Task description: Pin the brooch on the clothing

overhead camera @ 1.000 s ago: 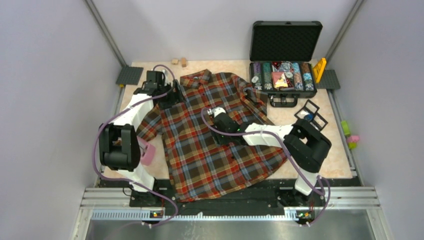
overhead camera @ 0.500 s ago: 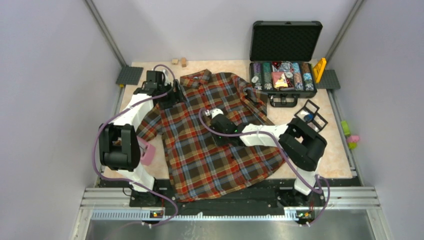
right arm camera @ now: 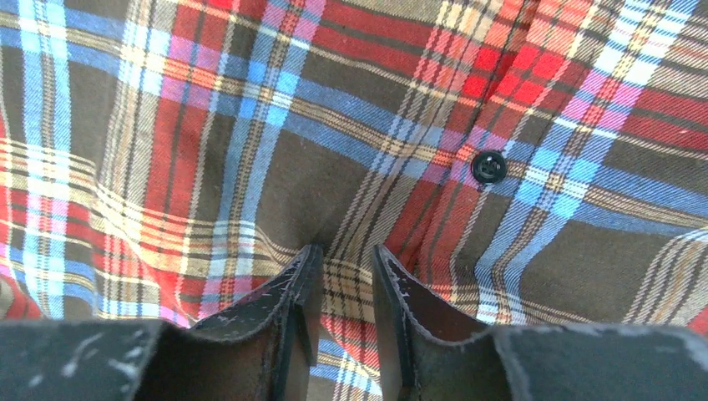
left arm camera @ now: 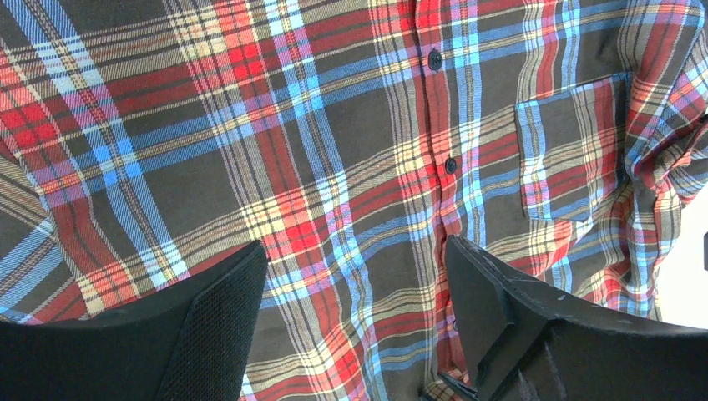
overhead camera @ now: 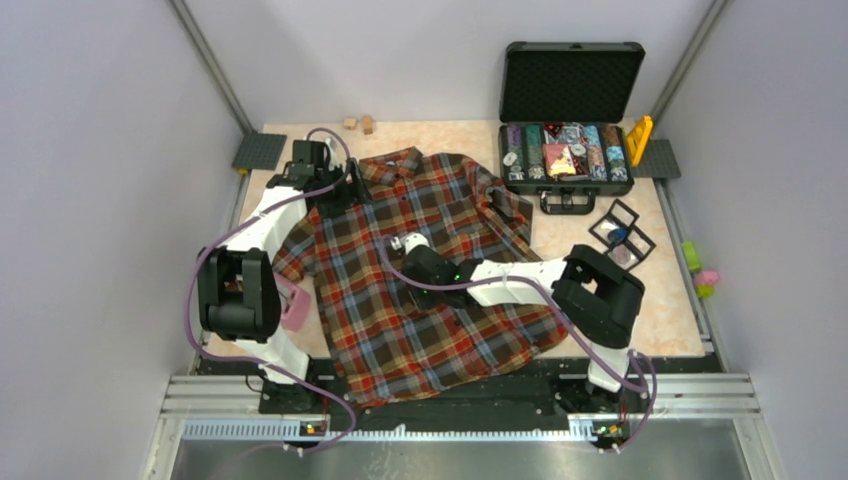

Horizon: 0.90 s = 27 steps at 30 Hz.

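Note:
The plaid shirt [overhead camera: 440, 300] lies spread on the table, collar at the back. It fills both wrist views, in the left wrist view [left arm camera: 334, 125] and the right wrist view [right arm camera: 250, 125]. My right gripper [overhead camera: 398, 243] is on the shirt's front beside the button placket and is slightly open. My left gripper [overhead camera: 350, 185] hovers open and empty over the shirt's shoulder near the collar [left arm camera: 355, 251]; the chest pocket [left arm camera: 572, 146] lies to its right. A tiny blue spot that may be the brooch [overhead camera: 616, 236] sits in a black square holder on the right.
An open black case [overhead camera: 567, 150] with coloured items stands at the back right. A black square holder [overhead camera: 622, 232] lies right of the shirt. A pink block [overhead camera: 294, 305] lies by the left arm. Small wooden blocks [overhead camera: 359, 123] sit at the back edge.
My right gripper has moved left and nearer, dragging the shirt with it; the shirt's body and right sleeve have shifted left. The left arm has not moved.

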Available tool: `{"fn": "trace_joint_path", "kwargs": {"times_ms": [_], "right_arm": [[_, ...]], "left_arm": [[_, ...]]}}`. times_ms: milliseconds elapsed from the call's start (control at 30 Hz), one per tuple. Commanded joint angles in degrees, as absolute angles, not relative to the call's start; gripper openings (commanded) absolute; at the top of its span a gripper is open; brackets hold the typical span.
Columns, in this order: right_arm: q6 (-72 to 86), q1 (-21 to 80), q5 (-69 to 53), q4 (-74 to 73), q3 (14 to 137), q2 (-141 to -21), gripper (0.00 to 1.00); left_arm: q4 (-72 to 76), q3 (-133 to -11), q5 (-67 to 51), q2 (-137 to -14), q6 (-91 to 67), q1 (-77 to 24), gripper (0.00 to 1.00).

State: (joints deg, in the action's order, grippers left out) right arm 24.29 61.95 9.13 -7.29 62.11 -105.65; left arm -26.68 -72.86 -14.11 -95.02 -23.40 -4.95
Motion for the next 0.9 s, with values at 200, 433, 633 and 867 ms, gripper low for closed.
{"fn": "trace_joint_path", "kwargs": {"times_ms": [200, 433, 633, 867], "right_arm": [[18.4, 59.5, 14.6, -19.6, 74.9, -97.1, 0.52], [15.1, 44.7, 11.2, -21.3, 71.2, -87.9, 0.68], [11.6, 31.4, 7.2, -20.0, 72.1, -90.4, 0.71], [9.4, 25.8, 3.3, -17.0, 78.6, -98.9, 0.72]], "left_arm": [[-27.0, -75.5, -12.4, -94.5, -21.5, -3.7, 0.83], [-26.9, -75.5, -13.3, -95.8, -21.5, -3.0, 0.84], [-26.8, -75.7, -14.4, -96.4, -21.9, -2.4, 0.84], [-26.7, -75.7, -15.0, -96.5, -22.0, -2.2, 0.83]]}}
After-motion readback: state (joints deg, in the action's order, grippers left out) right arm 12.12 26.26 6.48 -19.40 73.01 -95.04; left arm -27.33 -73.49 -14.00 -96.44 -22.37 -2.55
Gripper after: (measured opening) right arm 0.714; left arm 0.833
